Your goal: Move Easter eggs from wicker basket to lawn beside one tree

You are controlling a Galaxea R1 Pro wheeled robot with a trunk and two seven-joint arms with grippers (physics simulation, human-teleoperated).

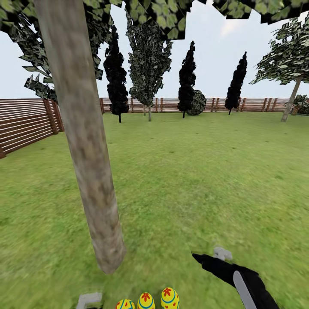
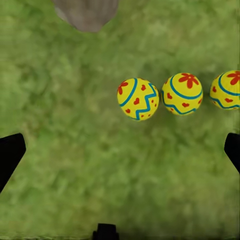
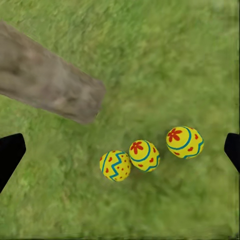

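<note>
Three eggs [image 1: 146,301] lie in a row on the lawn [image 1: 206,180], close to the base of the tree [image 1: 86,141]. Left tool [image 2: 120,152]: released, fingers wide apart, nothing held, above the grass beside the eggs. Right tool [image 3: 120,152]: released, nothing held, above the eggs.

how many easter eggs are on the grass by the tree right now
3. They lie in a short row on the lawn near the foot of the tree trunk: the zigzag egg nearest it, the middle egg beside that, the flower egg farthest.
</note>
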